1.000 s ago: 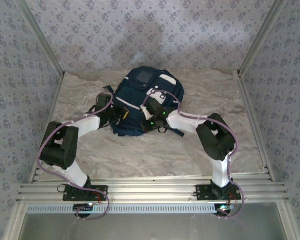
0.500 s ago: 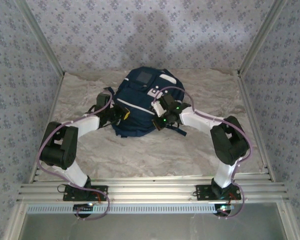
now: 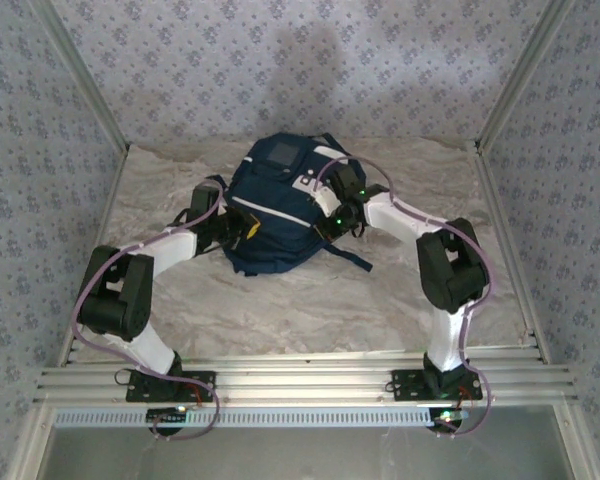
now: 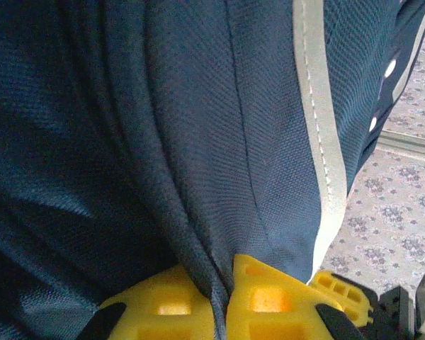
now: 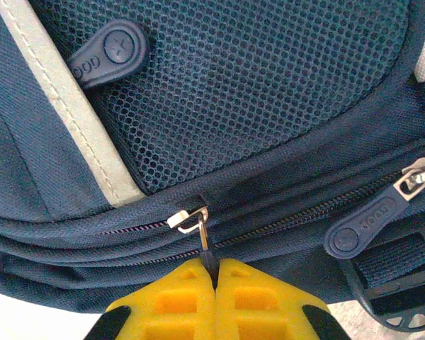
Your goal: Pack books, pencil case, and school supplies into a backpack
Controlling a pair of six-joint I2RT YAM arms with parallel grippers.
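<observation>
The navy backpack (image 3: 275, 200) lies in the middle of the table, its grey patch (image 3: 281, 153) at the far end. My left gripper (image 3: 242, 228) is at its left side, shut on a fold of the backpack fabric (image 4: 163, 142), with yellow fingers (image 4: 269, 297) pinching the fold. My right gripper (image 3: 332, 215) is at the bag's right side, shut on a dark zipper pull (image 5: 211, 263) that hangs from a metal slider (image 5: 188, 218) below the mesh pocket (image 5: 255, 85). The books, pencil case and school supplies are out of view.
A dark strap (image 3: 355, 260) trails off the bag's near right corner onto the pale marbled table (image 3: 280, 300). Patterned walls and aluminium posts (image 3: 505, 90) close in the sides. A metal rail (image 3: 300, 380) runs along the near edge. Two more rubber zipper tabs (image 5: 361, 230) show.
My right gripper has travelled from the bag's near side up along its right edge towards the far end, still shut. The left arm has stayed put.
</observation>
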